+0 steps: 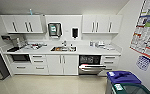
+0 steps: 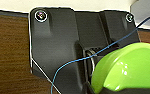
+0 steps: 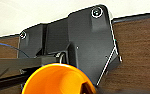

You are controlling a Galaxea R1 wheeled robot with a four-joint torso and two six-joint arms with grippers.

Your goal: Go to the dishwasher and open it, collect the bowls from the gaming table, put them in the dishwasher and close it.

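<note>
Printed posters (image 1: pixel 147 27) on the right wall, white labels on the bin lids (image 1: pixel 123 76), wording on all too blurred to read

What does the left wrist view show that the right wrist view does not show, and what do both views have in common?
Left wrist view alone: a green bowl, seen from its outside, with a thin blue cable crossing in front of the dark plate. Right wrist view alone: an orange bowl, seen into its hollow. Both share a brown wood-grain surface behind the robot's dark plate and a pale surface beyond it. Whether either gripper is open or shut cannot be told.
</note>
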